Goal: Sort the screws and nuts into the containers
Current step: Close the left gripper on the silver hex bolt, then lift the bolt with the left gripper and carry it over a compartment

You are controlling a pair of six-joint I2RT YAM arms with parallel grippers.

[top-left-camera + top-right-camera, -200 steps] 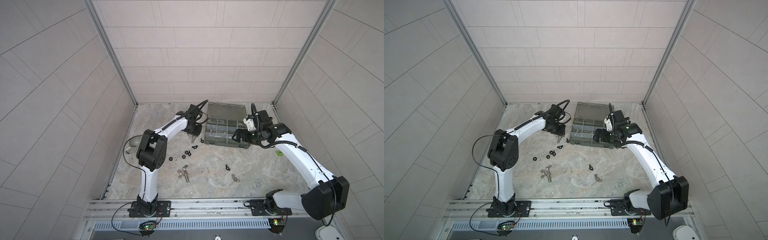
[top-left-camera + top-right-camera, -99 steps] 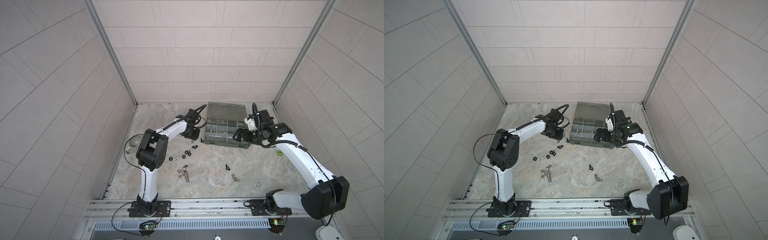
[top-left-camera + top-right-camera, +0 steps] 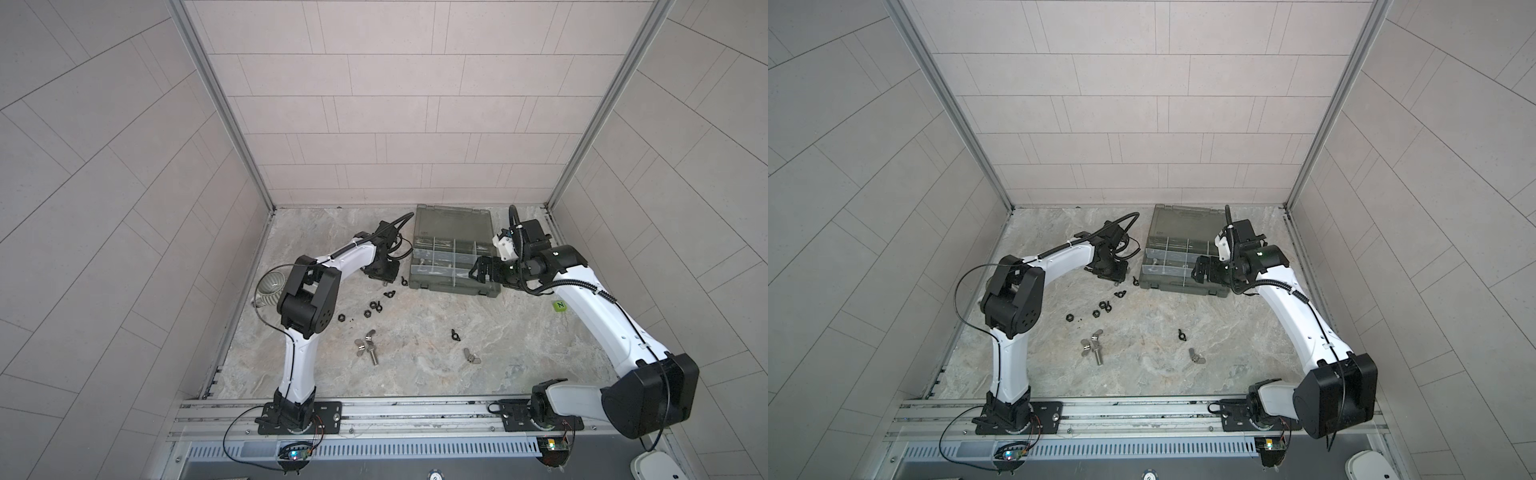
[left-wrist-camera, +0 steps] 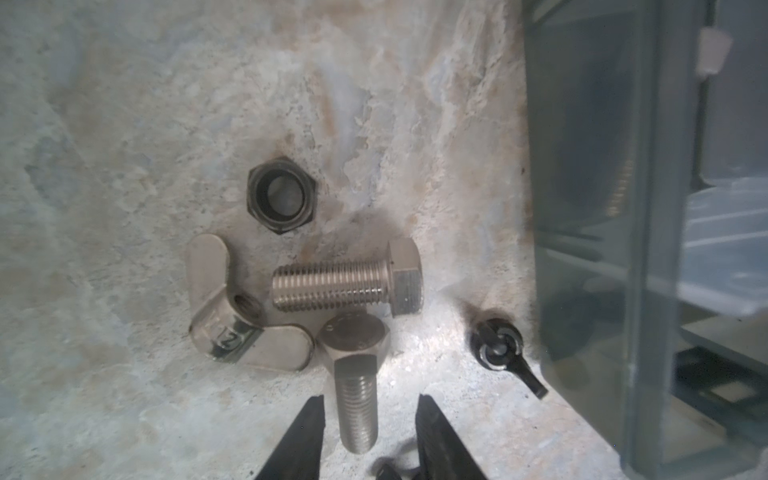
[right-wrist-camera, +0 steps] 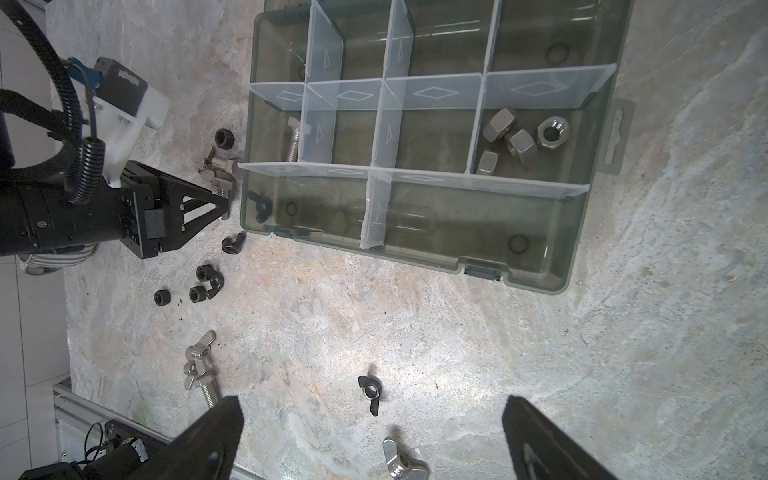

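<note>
Since a second ago the left claw (image 4: 371, 402) has shifted slightly, sinking toward the counter (image 4: 124, 124) beside the organizer box (image 4: 590, 208), while the right arm has kept its station. Its target, I judge, is the hex bolt (image 4: 356, 395), which lies flat on the counter with its shank pointing in between the jaws. They stand partly open, one on either side of the threads with a gap showing on each, so nothing is gripped yet. Coming in along the shank makes sense, because the head end is crowded. A second hex bolt (image 4: 345, 286) lies crosswise just beyond the head, a silver wing nut (image 4: 237, 320) sits beside it, and a dark hex nut (image 4: 281, 195) lies further on. A black wing nut (image 4: 500, 349) rests near the box wall. The right wrist view shows the box open, with silver hex nuts (image 5: 515, 137) gathered in one end compartment. A stored bolt (image 5: 294, 145) lies in a compartment at the opposite end, which is likely where this bolt belongs. The right claw (image 5: 372, 400) hangs empty with its jaws spread wide, over the box's near right end in both top views, perhaps waiting clear of the left arm. Loose black nuts (image 3: 370, 309), another silver wing nut (image 3: 471, 356) and a third bolt (image 3: 372, 356) lie scattered on the counter. A ribbed mug (image 3: 270, 286) stands by the left wall.
</note>
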